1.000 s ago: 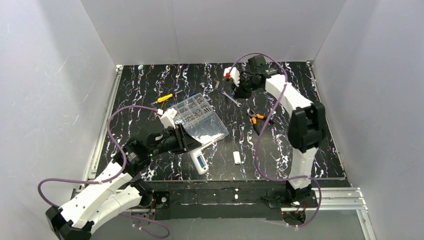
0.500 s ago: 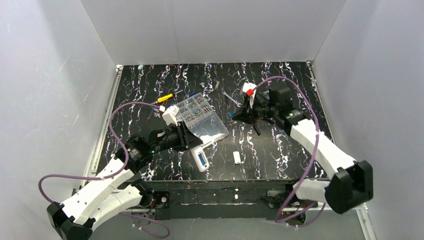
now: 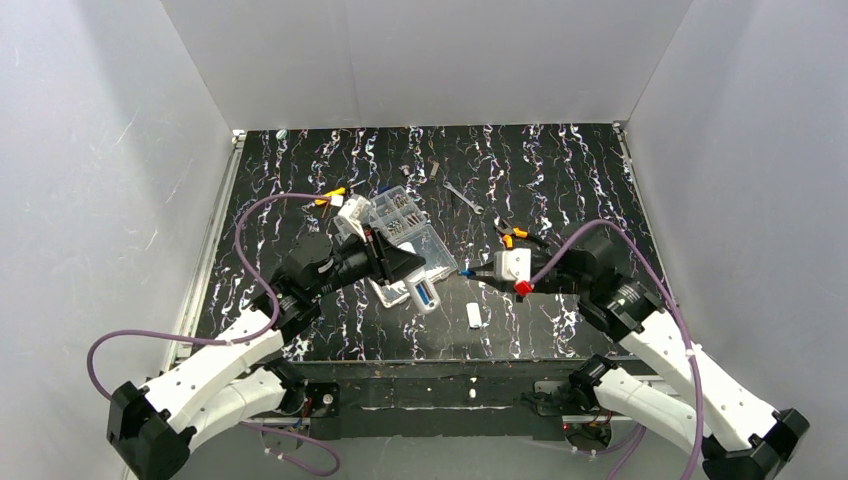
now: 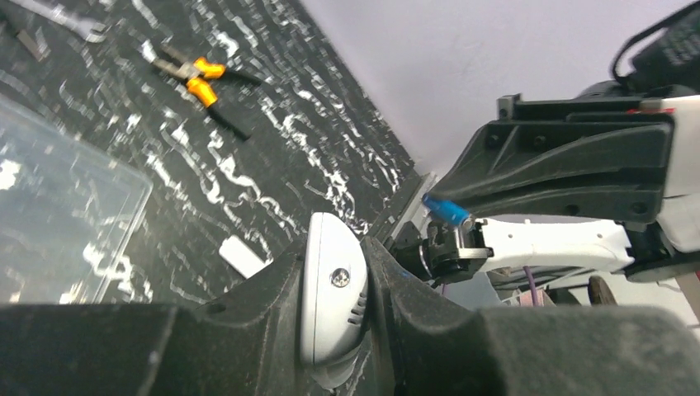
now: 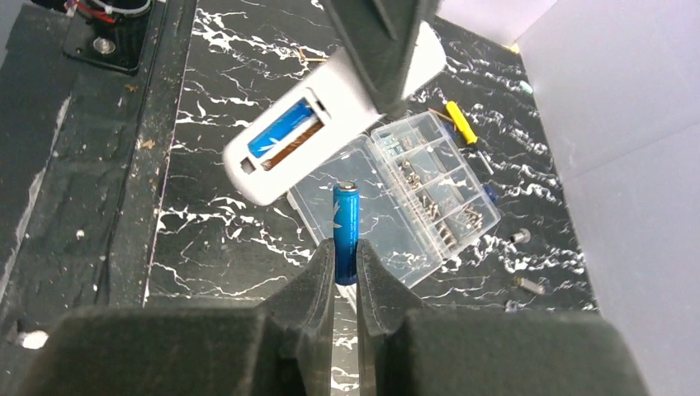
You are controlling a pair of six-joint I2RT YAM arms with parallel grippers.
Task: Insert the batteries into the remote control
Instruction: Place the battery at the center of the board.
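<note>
Right gripper [image 5: 345,252] pinched on a battery [image 5: 346,223], gripped at its lower end, with the free end pointing toward the remote [image 5: 342,103] and just short of it, not touching. Left gripper [image 4: 334,272] clamped across the remote's sides, holding it off the table [image 3: 560,160] beside the box [image 5: 429,190], with the recess turned to the right wrist camera. In the recess one cell [image 5: 281,130] is already seated; the neighbouring slot [image 5: 299,148] shows bare and brownish. Judged state: half loaded. Left to do: line the held battery up with the bare slot and press it home. The cover [image 3: 474,315] lies on the table near the front edge, apart from both grippers.
</note>
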